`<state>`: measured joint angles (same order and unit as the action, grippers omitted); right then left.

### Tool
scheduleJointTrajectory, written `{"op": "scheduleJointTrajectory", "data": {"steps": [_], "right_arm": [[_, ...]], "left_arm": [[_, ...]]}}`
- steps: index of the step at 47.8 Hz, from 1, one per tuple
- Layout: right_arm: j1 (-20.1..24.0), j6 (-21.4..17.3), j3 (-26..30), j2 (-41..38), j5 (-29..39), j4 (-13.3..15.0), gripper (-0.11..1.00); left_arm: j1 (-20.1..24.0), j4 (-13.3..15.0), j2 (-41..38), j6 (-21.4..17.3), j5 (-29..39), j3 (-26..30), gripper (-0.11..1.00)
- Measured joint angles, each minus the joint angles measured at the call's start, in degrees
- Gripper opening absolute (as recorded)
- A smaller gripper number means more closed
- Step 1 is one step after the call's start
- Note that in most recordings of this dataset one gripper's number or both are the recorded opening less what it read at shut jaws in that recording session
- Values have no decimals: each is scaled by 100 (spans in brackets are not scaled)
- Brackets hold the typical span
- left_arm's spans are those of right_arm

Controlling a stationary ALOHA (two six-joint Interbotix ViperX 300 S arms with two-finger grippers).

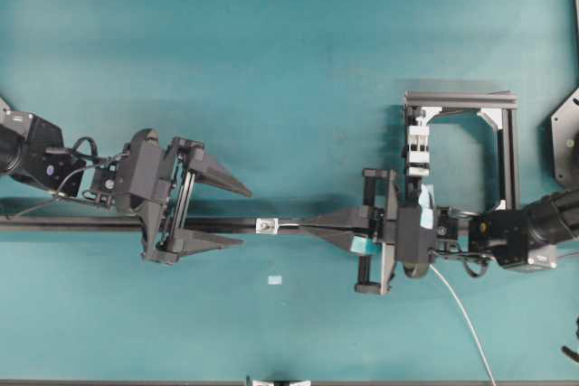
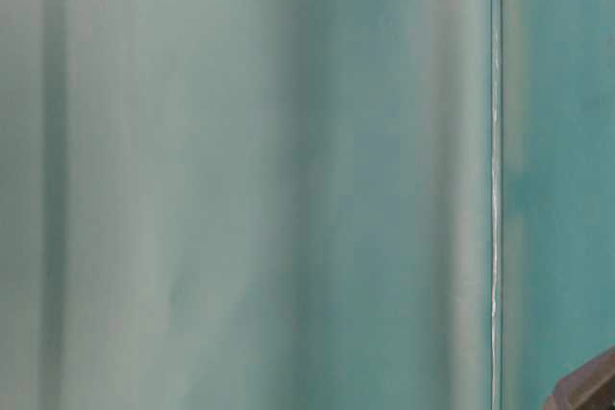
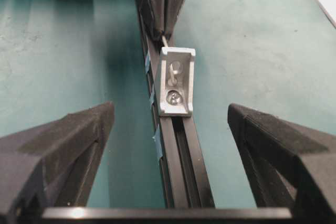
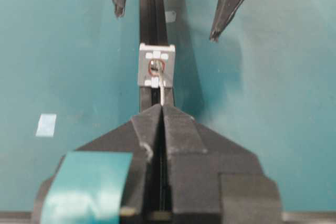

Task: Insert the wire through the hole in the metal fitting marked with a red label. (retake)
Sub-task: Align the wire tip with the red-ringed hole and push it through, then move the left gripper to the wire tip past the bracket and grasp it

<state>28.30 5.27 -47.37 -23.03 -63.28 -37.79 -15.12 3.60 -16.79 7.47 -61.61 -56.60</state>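
The small silvery metal fitting (image 1: 267, 225) sits on the black rail (image 1: 81, 222). Its hole (image 4: 156, 67) is ringed in red. My right gripper (image 1: 304, 226) is shut on the thin wire (image 4: 165, 90), just right of the fitting. The wire's tip is through the hole. In the left wrist view the wire (image 3: 166, 41) comes in behind the fitting (image 3: 178, 85), and a pale bit shows inside its slot. The rest of the wire (image 1: 461, 314) trails to the lower right. My left gripper (image 1: 244, 218) stands open astride the rail, just left of the fitting, touching nothing.
A black frame (image 1: 509, 151) with a white clip block (image 1: 417, 148) stands behind the right arm. A small pale tape patch (image 1: 275, 280) lies on the teal mat in front of the rail. The table-level view is mostly blurred teal.
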Motion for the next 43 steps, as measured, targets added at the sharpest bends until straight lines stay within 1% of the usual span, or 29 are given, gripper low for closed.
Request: {"op": "scheduleJointTrajectory", "data": {"steps": [43], "right_arm": [[-141,97,396,-237,0,26,2]], "left_arm": [[0,9,0,0,-9,0,54]]}}
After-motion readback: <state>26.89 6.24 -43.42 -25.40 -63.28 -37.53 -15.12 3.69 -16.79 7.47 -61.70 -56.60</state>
